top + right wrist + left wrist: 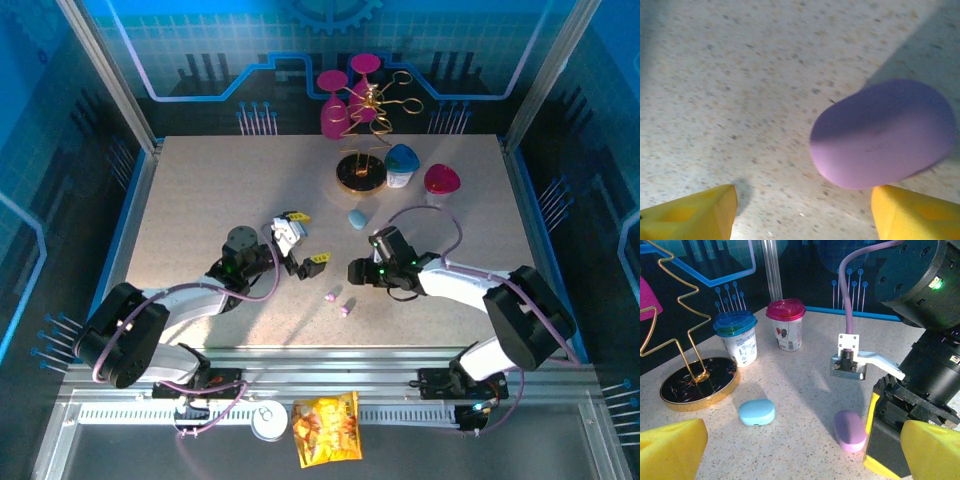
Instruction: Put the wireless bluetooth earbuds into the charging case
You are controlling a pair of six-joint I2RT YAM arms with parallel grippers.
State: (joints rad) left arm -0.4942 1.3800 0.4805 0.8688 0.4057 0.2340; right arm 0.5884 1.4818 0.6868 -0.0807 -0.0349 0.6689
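Earbuds (331, 295) loose on the table (200, 200), both grippers released.

Two lilac earbuds lie close together on the speckled top, between the two arms and nearer their bases, the second (347, 307) just right of the first. They are too small to tell which way their stems point. There are two cases, both closed. The lilac case (885, 132) lies flat just beyond the right gripper (802, 205), whose yellow fingers stand wide apart over bare table, and the case's long axis runs across that view, tilted up to the right. The pale blue case (756, 412) sits farther back, lying crosswise in the left wrist view. The left gripper (802, 440) is spread wide and holds nothing. Two lidded cups stand behind, one blue-lidded (737, 342) and one red-lidded (785, 322).
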